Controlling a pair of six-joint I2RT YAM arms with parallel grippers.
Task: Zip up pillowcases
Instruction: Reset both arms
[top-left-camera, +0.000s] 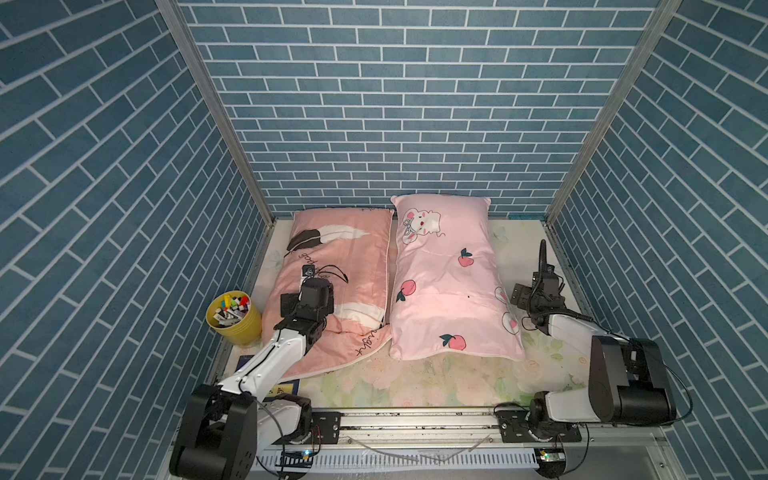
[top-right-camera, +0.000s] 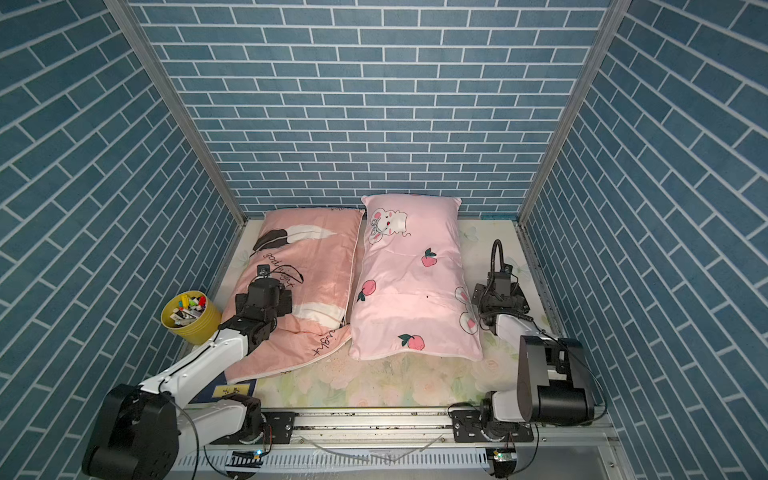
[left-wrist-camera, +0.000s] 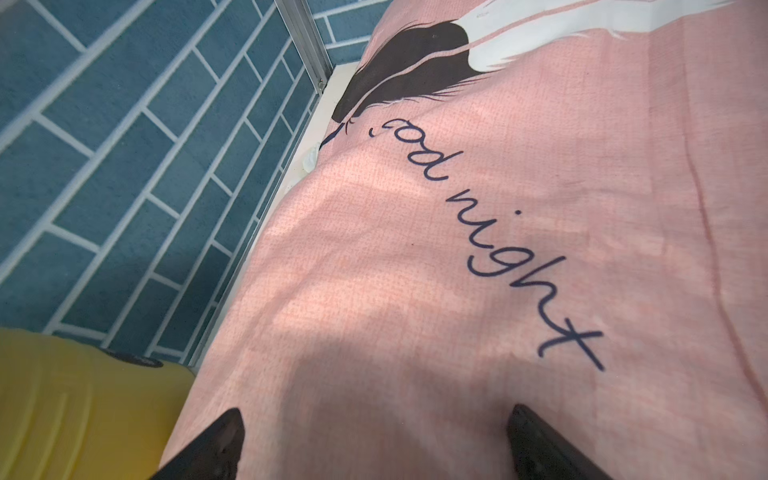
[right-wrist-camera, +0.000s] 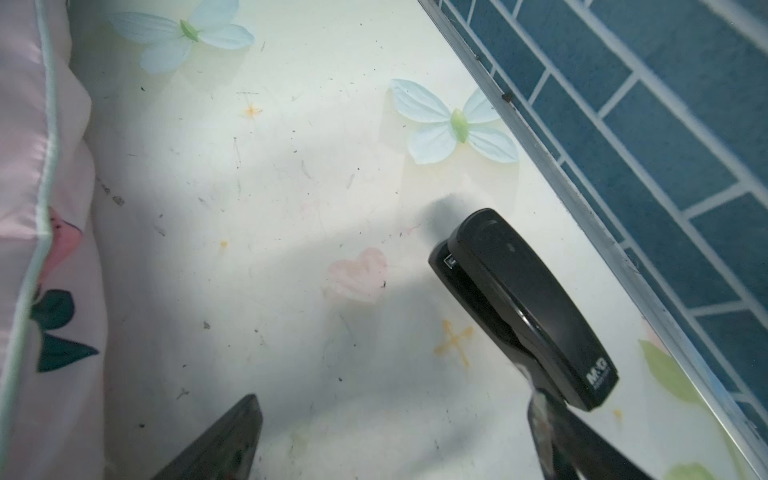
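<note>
While left fingers (left-wrist-camera: 216, 449) gape empty by a yellow cup (left-wrist-camera: 83, 407), right fingers (right-wrist-camera: 232, 440) gape beside a stapler (right-wrist-camera: 528, 299).

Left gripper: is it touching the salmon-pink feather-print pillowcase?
Cannot tell. In the left wrist view the open left gripper frames the salmon-pink feather-print pillowcase, no gap or dent visible; in both top views its wrist hides the tips.
</note>
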